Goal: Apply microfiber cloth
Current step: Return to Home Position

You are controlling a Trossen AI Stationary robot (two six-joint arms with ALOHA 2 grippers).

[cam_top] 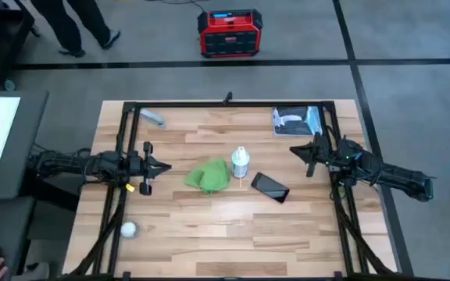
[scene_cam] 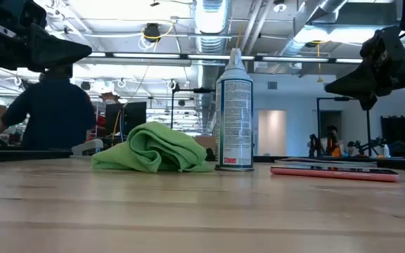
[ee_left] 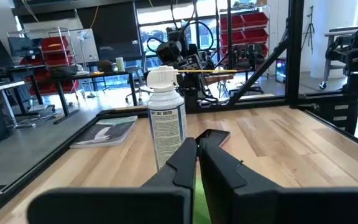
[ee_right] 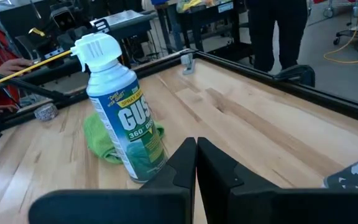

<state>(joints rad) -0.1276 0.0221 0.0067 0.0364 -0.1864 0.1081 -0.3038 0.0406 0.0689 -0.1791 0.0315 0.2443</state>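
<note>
The bright green microfiber cloth [cam_top: 208, 176] lies crumpled on the table's middle, also seen in the low view [scene_cam: 155, 148] and behind the can in the right wrist view [ee_right: 101, 138]. A white spray can [cam_top: 241, 162] stands upright just right of it. A black phone [cam_top: 269, 187] lies flat to the can's right. My left gripper [cam_top: 165, 166] hovers shut at the table's left, pointing at the cloth. My right gripper [cam_top: 294, 150] hovers shut at the right, pointing at the can.
A blue-and-white packet [cam_top: 296, 121] lies at the far right corner. A grey object [cam_top: 153, 117] lies at the far left and a white roll of tape near the left front. A black frame [cam_top: 225, 104] rims the table. A person's legs [cam_top: 73, 23] show beyond.
</note>
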